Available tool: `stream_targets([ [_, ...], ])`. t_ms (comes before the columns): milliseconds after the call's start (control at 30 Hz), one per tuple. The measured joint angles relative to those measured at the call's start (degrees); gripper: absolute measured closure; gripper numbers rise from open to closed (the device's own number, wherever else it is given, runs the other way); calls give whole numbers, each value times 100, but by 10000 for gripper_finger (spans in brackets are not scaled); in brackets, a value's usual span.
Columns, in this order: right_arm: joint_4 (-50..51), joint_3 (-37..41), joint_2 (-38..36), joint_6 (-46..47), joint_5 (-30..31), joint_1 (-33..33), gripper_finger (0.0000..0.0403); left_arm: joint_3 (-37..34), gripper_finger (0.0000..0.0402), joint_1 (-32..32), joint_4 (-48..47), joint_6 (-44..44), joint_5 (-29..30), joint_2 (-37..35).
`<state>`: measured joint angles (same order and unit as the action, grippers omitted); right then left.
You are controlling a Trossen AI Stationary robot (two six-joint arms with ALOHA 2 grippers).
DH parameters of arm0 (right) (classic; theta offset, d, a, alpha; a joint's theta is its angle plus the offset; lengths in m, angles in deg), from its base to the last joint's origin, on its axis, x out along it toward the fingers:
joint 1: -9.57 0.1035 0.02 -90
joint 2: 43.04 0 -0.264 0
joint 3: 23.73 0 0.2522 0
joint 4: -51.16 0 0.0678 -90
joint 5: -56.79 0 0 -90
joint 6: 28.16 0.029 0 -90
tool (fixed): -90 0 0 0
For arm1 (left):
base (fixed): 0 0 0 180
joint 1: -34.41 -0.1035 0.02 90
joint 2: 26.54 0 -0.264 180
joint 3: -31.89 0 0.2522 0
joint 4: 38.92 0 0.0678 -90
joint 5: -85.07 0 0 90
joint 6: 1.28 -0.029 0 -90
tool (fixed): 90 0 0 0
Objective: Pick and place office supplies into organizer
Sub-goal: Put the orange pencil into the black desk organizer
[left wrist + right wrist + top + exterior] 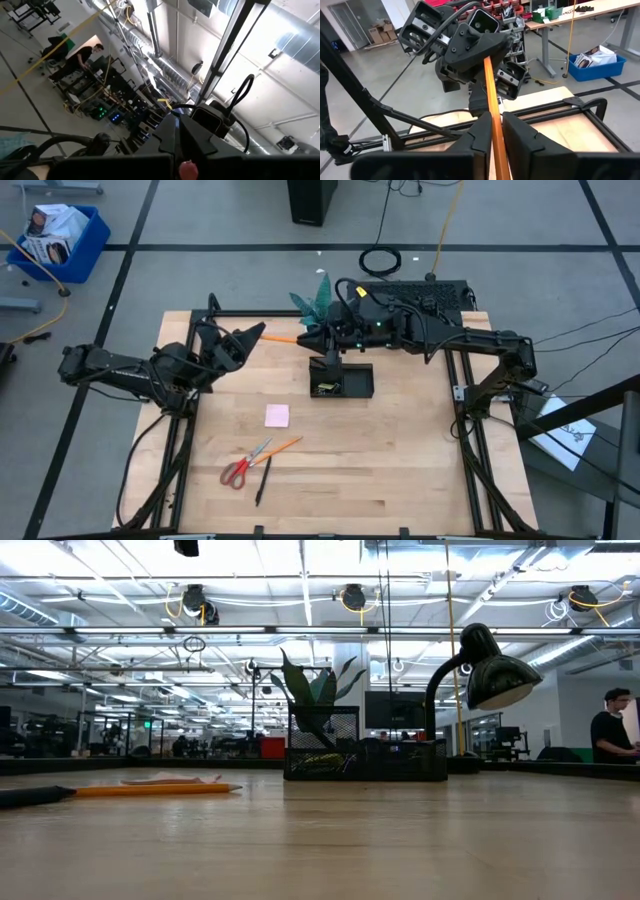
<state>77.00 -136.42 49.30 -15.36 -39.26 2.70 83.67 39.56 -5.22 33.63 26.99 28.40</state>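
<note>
Pencil (492,105), light, stiff and slick, sits pinched mid-shaft in my right end effector (493,131), frame centre; left end effector (243,340) meets its far end.

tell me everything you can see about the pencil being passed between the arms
The pencil is a long, thin orange stick, wooden by its look. It hangs in the air behind the organizer, near the plant, lying roughly level across the gap between the two arms. The right hand is shut on one end, and the left hand meets the other end; whether it grips there cannot be told. Nothing else touches it.
</note>
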Motion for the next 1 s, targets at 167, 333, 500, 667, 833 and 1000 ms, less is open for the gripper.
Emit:
stream_targets([
  [167,6,0,-4,-50,9,-3,345,0,394,0,-13,-26,2,4],
  [333,13,0,-4,-158,18,-3,343,0,396,0,-7,-26,4,4],
  [500,112,0,-67,-421,22,-55,331,0,391,0,-115,-25,2,2],
  [667,789,-4,-299,-533,21,-247,299,0,392,2,-336,-21,-16,2],
  [833,1705,0,-592,-748,26,-509,261,0,393,-38,-713,-32,-14,2],
  [1000,2212,-4,-928,-523,36,-674,242,0,390,-284,-1594,174,46,2],
])
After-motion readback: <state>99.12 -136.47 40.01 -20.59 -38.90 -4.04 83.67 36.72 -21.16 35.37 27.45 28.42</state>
